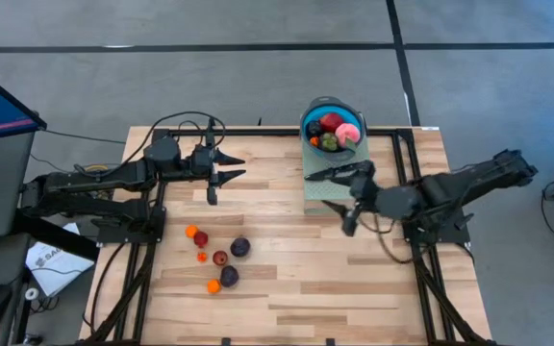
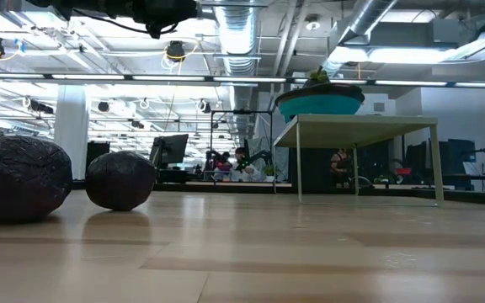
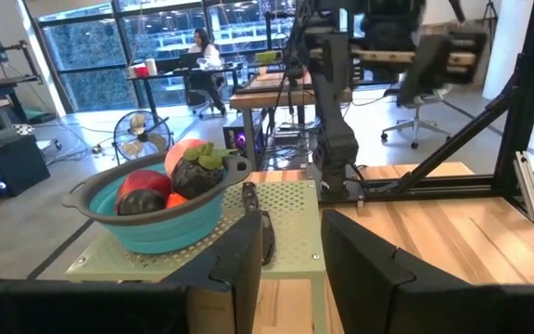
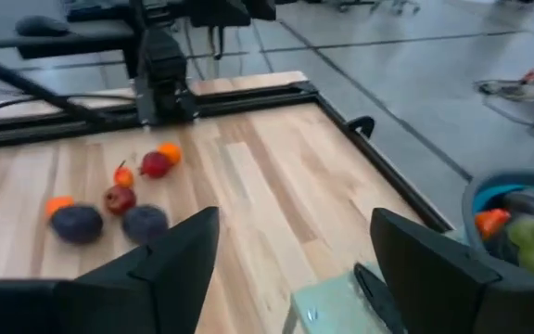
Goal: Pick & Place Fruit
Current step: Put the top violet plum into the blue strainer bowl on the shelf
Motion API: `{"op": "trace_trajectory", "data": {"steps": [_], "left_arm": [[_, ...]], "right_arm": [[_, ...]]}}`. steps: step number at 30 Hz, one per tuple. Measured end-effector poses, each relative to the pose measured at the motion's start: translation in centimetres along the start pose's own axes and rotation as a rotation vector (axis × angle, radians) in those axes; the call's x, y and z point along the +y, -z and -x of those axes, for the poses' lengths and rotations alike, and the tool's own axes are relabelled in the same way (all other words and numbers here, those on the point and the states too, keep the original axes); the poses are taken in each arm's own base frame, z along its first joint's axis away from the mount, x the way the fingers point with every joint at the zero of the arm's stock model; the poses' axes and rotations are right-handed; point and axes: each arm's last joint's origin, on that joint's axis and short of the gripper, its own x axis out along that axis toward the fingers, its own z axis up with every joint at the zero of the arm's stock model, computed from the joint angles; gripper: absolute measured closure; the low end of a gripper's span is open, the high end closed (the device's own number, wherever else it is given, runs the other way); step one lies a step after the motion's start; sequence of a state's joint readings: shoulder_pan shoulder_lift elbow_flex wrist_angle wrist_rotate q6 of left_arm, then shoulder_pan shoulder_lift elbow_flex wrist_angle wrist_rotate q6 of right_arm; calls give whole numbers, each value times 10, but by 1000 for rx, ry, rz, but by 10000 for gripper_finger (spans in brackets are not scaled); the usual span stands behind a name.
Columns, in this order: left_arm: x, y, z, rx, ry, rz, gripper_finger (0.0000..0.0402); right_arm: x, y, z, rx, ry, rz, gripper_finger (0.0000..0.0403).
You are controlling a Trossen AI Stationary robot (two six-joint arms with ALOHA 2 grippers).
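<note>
Several fruit pieces (image 1: 220, 258) lie loose on the wooden table's near left: two dark purple, some red and small orange ones. They also show in the right wrist view (image 4: 109, 199). More fruit (image 1: 333, 128) fills a teal bowl (image 1: 308, 123) that stands on a green perforated stand (image 1: 312, 197) at the far middle. My left gripper (image 1: 239, 166) hangs open above the table left of the stand, level, with nothing between its fingers. My right gripper (image 1: 327, 189) is open over the stand's near part, also with nothing in it.
A black knife (image 3: 260, 223) lies on the green stand (image 3: 286, 250) beside the bowl (image 3: 156, 227). Black frame rails run along the table's left, far and right sides. Bare wood lies between the loose fruit and the stand.
</note>
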State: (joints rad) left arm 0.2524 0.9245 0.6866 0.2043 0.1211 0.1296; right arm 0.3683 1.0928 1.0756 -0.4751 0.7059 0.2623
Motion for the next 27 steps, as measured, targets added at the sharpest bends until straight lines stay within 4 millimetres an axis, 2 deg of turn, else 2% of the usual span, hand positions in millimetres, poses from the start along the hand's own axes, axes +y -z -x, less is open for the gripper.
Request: {"op": "trace_trajectory", "data": {"steps": [7, 11, 16, 21, 27], "left_arm": [[0, 0, 0, 0, 0, 0, 293], [0, 0, 0, 0, 0, 0, 293], [0, 0, 0, 0, 0, 0, 293], [0, 0, 0, -1, 0, 0, 293], [0, 0, 0, -2, 0, -1, 293]], "right_arm": [[-29, -7, 24, -36, 15, -50, 148], [-33, -9, 30, -56, 7, -65, 148], [-28, -6, 24, -27, -12, 2, 148], [-1, 5, -5, 91, -151, 77, 148], [71, 44, -59, 233, -338, 235, 148]]}}
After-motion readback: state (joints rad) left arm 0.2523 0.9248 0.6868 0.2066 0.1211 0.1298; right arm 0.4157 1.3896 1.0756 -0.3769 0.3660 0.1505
